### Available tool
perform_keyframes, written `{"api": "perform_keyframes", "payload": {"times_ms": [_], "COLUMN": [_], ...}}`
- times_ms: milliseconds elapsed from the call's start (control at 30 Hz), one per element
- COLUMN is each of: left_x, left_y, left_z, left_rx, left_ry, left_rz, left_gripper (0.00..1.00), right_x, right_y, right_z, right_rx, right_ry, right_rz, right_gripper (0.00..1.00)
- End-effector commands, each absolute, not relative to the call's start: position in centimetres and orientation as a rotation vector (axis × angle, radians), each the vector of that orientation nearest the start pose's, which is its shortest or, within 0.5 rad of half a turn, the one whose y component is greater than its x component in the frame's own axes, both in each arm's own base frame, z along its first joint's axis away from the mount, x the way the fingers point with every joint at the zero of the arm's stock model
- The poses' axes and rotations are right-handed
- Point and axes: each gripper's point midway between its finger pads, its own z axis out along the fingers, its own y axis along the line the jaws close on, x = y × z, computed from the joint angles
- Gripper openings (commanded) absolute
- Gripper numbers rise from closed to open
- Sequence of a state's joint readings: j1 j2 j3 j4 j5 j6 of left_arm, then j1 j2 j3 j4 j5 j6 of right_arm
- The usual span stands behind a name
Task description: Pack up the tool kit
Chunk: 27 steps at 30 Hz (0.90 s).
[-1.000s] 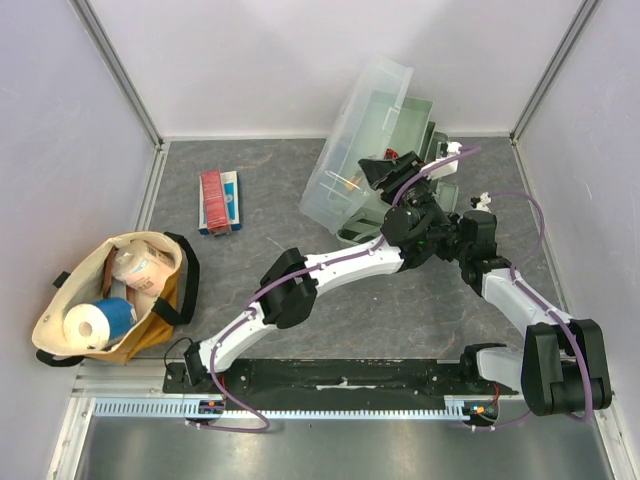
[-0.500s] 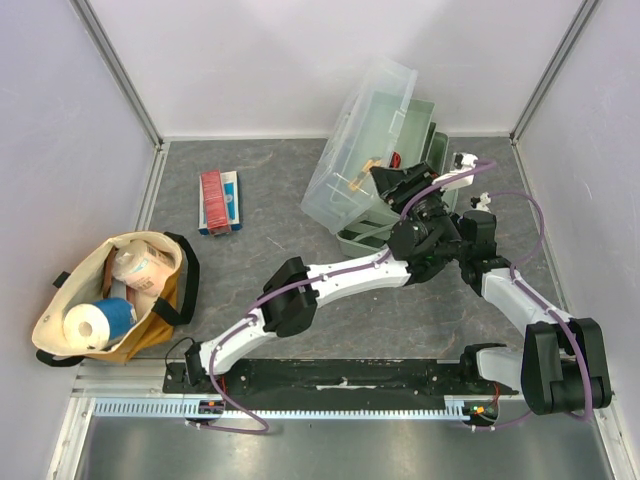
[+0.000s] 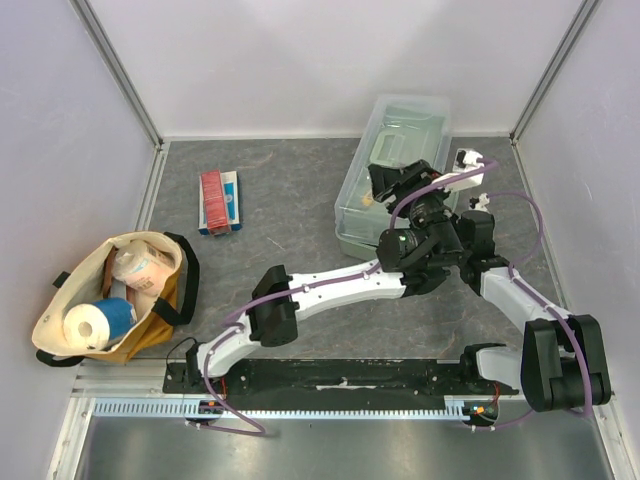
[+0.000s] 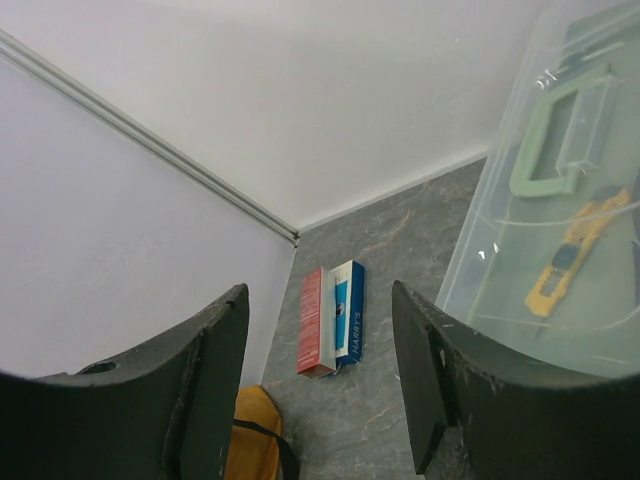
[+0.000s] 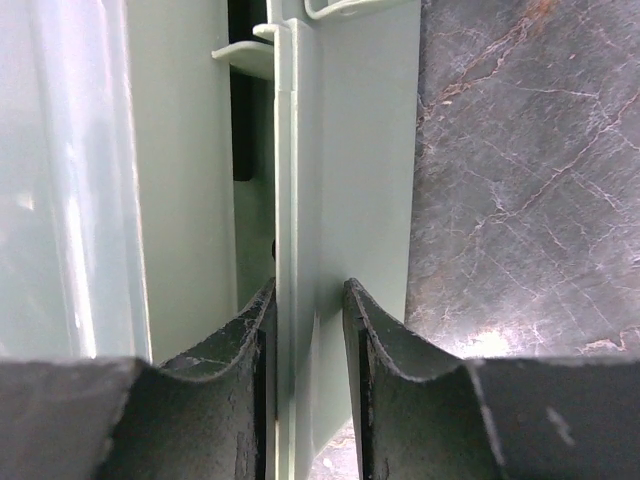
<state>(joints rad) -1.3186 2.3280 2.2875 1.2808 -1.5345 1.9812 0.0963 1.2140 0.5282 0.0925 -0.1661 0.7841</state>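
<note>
The pale-green toolbox point(image 3: 395, 165) lies at the back right with its clear lid down flat over it. My left gripper point(image 3: 400, 180) hovers over the lid's near-left part, open and empty point(image 4: 318, 292). In the left wrist view the clear lid point(image 4: 500, 240) shows its green handle point(image 4: 553, 150), with a yellow knife point(image 4: 570, 255) beneath it. My right gripper point(image 3: 447, 220) is at the box's right side, mostly hidden under the left arm. It is shut point(image 5: 308, 290) on a thin upright pale-green wall of the toolbox point(image 5: 295, 150).
A flat red-and-blue packet point(image 3: 219, 200) lies at the back left, also seen between the left fingers point(image 4: 335, 318). A tan cloth bag point(image 3: 115, 295) with a paper roll sits at the near left. Walls enclose the table on three sides.
The clear lid has swung from tilted-up down onto the box. My left gripper moved up. The right gripper stayed on the box's wall.
</note>
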Motion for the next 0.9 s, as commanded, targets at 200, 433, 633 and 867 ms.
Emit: {"api": "perform_keyframes", "payload": {"times_ms": [200, 433, 633, 867], "left_x": [26.4, 26.3, 24.6, 23.9], "left_y": [-30.7, -25.8, -19.8, -17.7], "left_z": [48.0, 49.8, 53.3, 55.0], "left_rx": [0.191, 0.145, 0.121, 0.278], "left_ry": [1.588, 1.6, 1.552, 1.461], "left_rz": [0.596, 0.606, 0.6, 0.695], "left_gripper": [0.66, 0.68, 0.68, 0.72], "right_x": [31.6, 31.8, 31.9, 32.0], "right_y": [8.4, 8.0, 8.0, 8.0], "right_z": [6.9, 8.0, 8.5, 8.3], "right_rx": [0.687, 0.66, 0.647, 0.645], "right_ry": [2.262, 2.253, 2.246, 2.254], "right_rz": [0.575, 0.543, 0.54, 0.539], "right_gripper": [0.37, 0.39, 0.42, 0.43]}}
